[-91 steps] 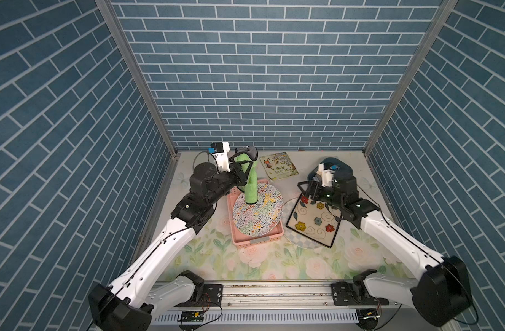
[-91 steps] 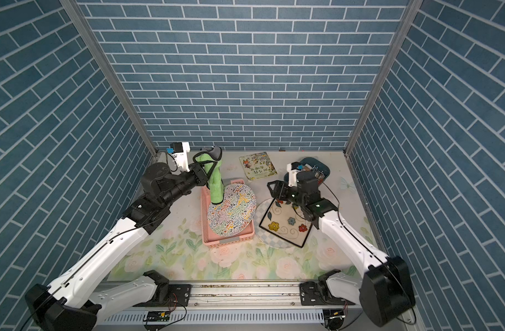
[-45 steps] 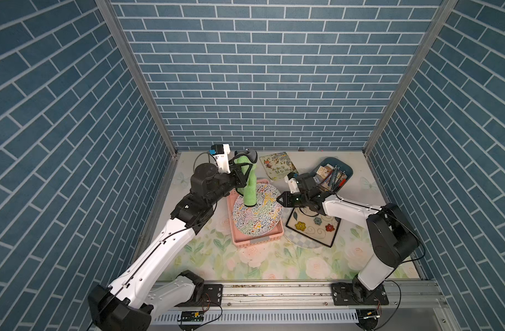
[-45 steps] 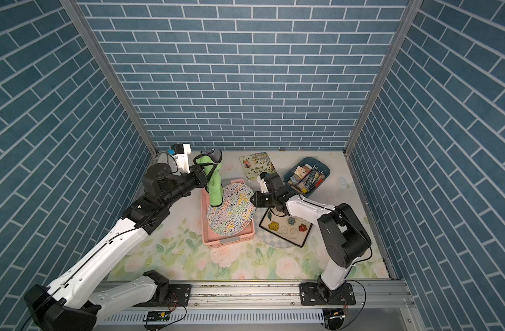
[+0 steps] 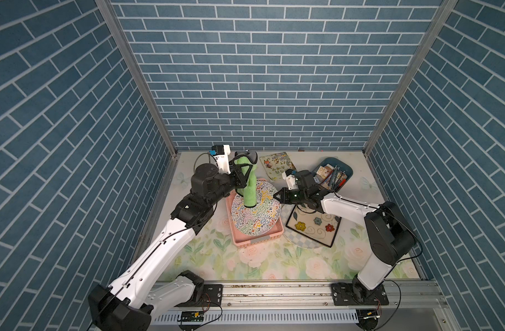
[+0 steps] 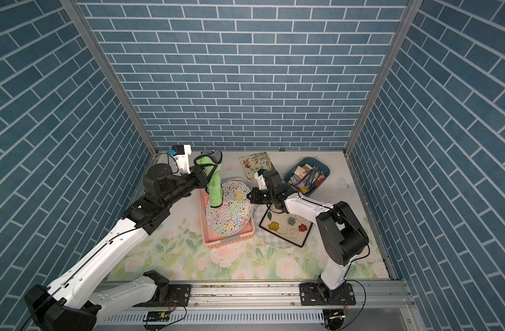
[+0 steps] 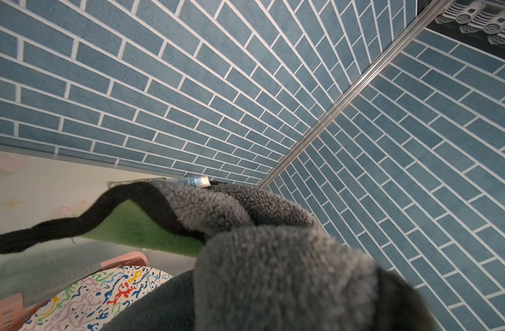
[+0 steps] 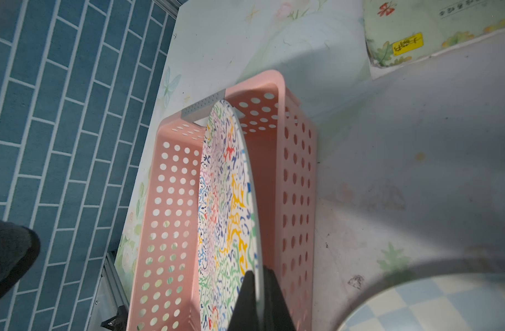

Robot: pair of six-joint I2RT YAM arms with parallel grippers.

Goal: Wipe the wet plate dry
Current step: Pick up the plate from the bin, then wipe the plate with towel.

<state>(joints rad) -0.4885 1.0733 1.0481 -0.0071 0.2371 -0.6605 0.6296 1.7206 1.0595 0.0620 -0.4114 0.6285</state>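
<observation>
In basket (image 5: 258, 243): plate (image 5: 257, 215) tilted | right hand (image 5: 277, 196) clamps it | left hand (image 5: 243, 175) grips cloth (image 5: 250, 193)

Three plates: one squiggle-patterned plate (image 5: 255, 210), one blue-checked round plate (image 5: 303, 243) and one square flower plate (image 5: 314, 226). One pink perforated basket (image 5: 257, 243). One green-and-grey cloth (image 5: 250, 189). One blue tray (image 5: 349, 172), its pencils and small bits too bunched to count. One illustrated booklet (image 5: 277, 166). Two robot arms: the left arm (image 5: 171, 238) and the right arm (image 5: 346, 207).
</observation>
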